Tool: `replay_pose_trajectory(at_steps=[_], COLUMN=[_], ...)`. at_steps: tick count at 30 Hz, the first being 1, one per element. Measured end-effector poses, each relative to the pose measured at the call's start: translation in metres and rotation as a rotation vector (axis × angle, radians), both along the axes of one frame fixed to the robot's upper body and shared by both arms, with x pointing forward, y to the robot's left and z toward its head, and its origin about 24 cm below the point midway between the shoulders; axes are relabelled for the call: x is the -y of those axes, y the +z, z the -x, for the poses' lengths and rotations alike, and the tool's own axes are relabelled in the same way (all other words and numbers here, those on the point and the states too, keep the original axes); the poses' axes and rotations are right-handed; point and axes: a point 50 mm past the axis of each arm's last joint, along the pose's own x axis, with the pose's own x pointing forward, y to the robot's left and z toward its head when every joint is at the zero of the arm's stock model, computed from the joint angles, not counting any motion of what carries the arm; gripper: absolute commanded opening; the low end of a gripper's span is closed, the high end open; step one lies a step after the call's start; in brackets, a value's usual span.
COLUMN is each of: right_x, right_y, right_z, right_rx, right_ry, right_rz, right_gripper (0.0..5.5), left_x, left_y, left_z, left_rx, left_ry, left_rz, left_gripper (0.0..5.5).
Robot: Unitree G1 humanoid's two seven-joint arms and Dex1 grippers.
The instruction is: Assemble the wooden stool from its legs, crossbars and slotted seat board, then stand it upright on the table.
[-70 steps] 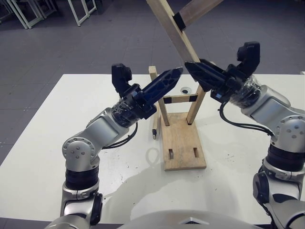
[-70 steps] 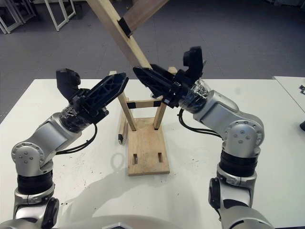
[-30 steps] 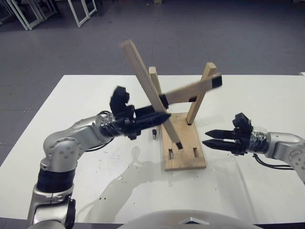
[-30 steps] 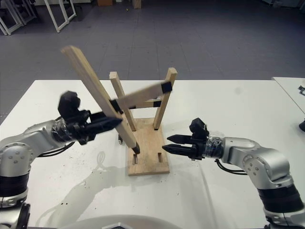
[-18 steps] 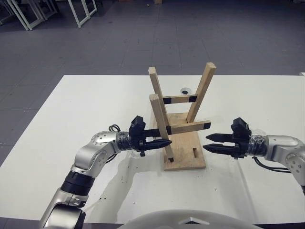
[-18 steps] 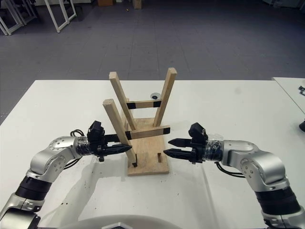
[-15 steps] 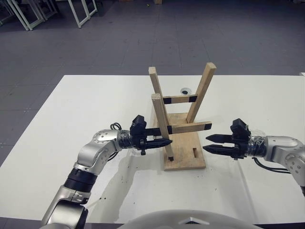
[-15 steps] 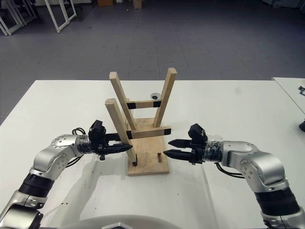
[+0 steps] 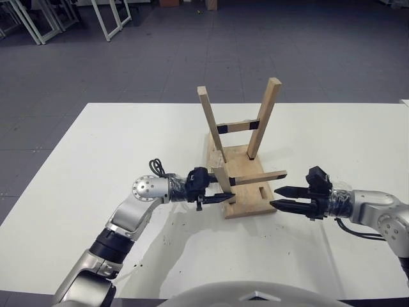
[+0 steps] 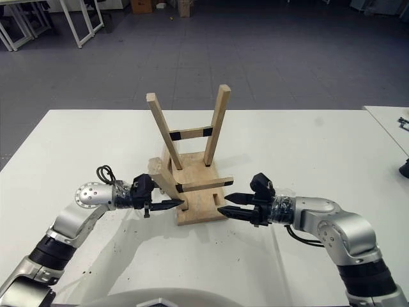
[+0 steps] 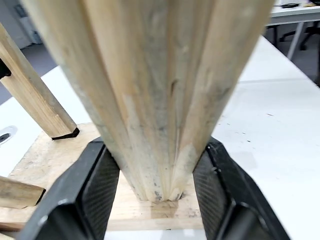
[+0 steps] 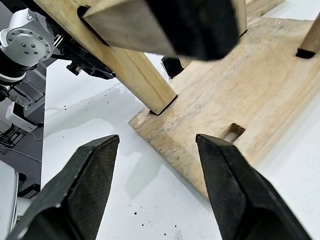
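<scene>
Lowered, left tool (image 9: 223,197) clamps leg (image 9: 222,179) standing in seat board (image 9: 248,204) slot.

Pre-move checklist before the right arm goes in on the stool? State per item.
1. Grip: left gripper shut on the near leg, fingers on both sides: ok.
2. Foot of the near leg in its slot: in by the right wrist view; depth: cannot tell.
3. near right slot free: ok.
4. right gripper open and empty, just off the seat board: ok.
5. far legs standing in the seat board: ok.
</scene>
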Motion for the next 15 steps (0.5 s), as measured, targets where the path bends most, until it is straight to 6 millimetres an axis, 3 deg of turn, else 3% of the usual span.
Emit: replay_pose_trajectory(at_steps=[7, 8, 10, 13, 15], right_x=[0.007, 0.009, 0.01, 0.01, 0.01], right_y=[-0.001, -0.001, -0.003, -0.004, -0.005], right_z=[-0.005, -0.006, -0.007, -0.007, -0.007], right_rx=[0.007, 0.005, 0.003, -0.011, -0.012], right_ry=[-0.077, -0.09, -0.109, -0.118, -0.121], right_rz=[0.022, 0.027, 0.036, 0.036, 0.034], right_gripper=[2.84, 2.84, 2.84, 2.84, 2.84], left_x=[0.006, 0.007, 0.004, 0.002, 0.0], left_y=[0.0, 0.002, 0.003, 0.005, 0.018], left_z=[-0.005, -0.008, -0.017, -0.015, -0.015], left_rx=[0.049, 0.046, 0.01, -0.044, -0.038], left_ry=[0.097, 0.094, 0.094, 0.065, 0.061], left_rz=[-0.006, -0.019, -0.084, -0.07, -0.029], left_gripper=[2.04, 2.42, 2.65, 3.12, 3.12])
